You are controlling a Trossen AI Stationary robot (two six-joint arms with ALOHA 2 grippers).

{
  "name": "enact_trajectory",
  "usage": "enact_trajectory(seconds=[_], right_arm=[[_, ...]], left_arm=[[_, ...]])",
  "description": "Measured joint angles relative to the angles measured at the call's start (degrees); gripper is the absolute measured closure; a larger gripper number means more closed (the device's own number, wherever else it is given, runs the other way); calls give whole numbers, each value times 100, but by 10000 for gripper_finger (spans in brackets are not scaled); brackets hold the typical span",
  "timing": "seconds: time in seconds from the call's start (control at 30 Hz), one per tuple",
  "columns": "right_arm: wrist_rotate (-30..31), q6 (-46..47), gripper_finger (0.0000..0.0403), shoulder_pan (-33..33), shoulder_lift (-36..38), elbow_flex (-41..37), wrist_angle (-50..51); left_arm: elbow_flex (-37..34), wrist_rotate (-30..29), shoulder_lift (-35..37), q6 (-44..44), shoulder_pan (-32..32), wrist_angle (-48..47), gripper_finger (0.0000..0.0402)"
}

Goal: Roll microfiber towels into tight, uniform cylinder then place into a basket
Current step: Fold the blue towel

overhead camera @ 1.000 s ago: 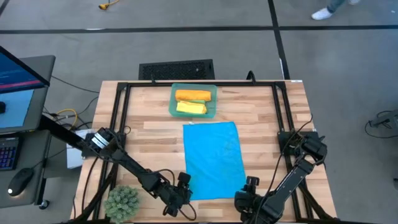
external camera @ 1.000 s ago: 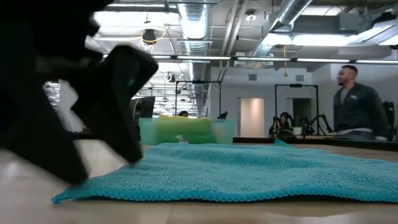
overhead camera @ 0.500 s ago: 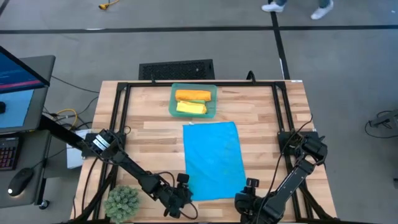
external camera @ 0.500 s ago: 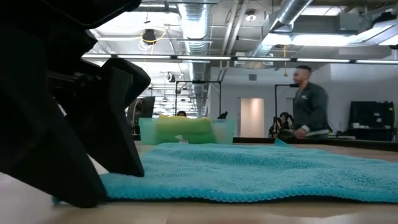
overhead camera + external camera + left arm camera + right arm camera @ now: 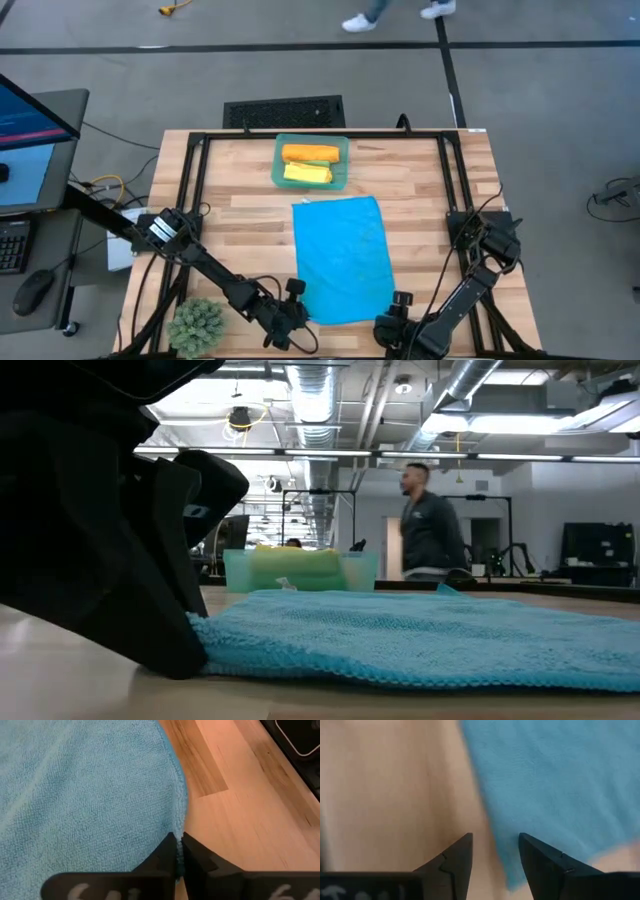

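Observation:
A bright blue towel [image 5: 342,258] lies spread flat on the wooden table, its long side running from near to far. My left gripper [image 5: 178,845] is shut on its near left corner. My right gripper [image 5: 495,847] is low over the near right corner [image 5: 512,870], open, one finger on either side of the towel's edge; whether they touch it I cannot tell. At the far side stands the teal basket [image 5: 279,165], holding an orange roll [image 5: 310,153] and a yellow roll [image 5: 307,173]. My left gripper pinches the blue towel's near left corner [image 5: 176,827] between its two fingers. It comes slanting down from the table's near left side. The corner is a little gathered at the fingers [image 5: 165,630]; the towel's other parts lie flat on the table.
A spiky green plant ball [image 5: 197,325] sits at the table's near left corner, beside my left arm. A black frame [image 5: 190,170] runs along the table's edges. Bare wood [image 5: 240,230] lies left and right of the towel. A person [image 5: 430,530] walks in the room behind.
My left gripper has shut on the towel's near left corner, which is now a little gathered at the fingers. My right gripper has sunk toward the near right corner, still open. The person in the background has walked leftward.

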State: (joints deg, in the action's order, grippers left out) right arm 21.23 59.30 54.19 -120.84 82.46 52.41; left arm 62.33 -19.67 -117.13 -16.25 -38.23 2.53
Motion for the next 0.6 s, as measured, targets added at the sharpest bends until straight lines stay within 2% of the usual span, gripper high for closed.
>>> enact_trajectory(seconds=[0.33, 0.6], right_arm=[[-42, 98, 224, -122, -98, 9, 246], [-24, 384, 267, -266, -118, 2, 442]], left_arm=[[-7, 53, 1, -17, -17, 0, 396], [-9, 115, 1, -63, -19, -3, 396]])
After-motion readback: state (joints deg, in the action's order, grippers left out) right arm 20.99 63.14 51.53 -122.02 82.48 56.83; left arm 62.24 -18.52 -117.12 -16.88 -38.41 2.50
